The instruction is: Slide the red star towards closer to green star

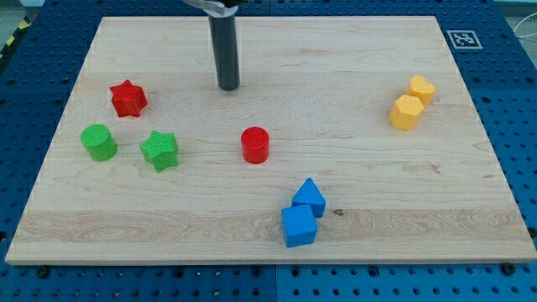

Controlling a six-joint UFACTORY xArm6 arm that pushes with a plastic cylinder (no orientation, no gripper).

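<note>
a pale wooden board [352,84] with visible grain and a smooth, matt finish carries small matt blocks that look like plastic. left of the board's centre, the red star [128,98], green star [159,150] and green cylinder [99,141] show faint ridged layers on their sides. the red cylinder [255,144], two blue blocks [302,214] and two yellow blocks [412,101] look equally dull. my tip [228,86] ends a dark rod with a slight sheen. around the board, a blue perforated surface [512,101] looks like painted metal.

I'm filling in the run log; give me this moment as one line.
tip: right of red star, apart | green star: below red star, gap between | task: not done
</note>
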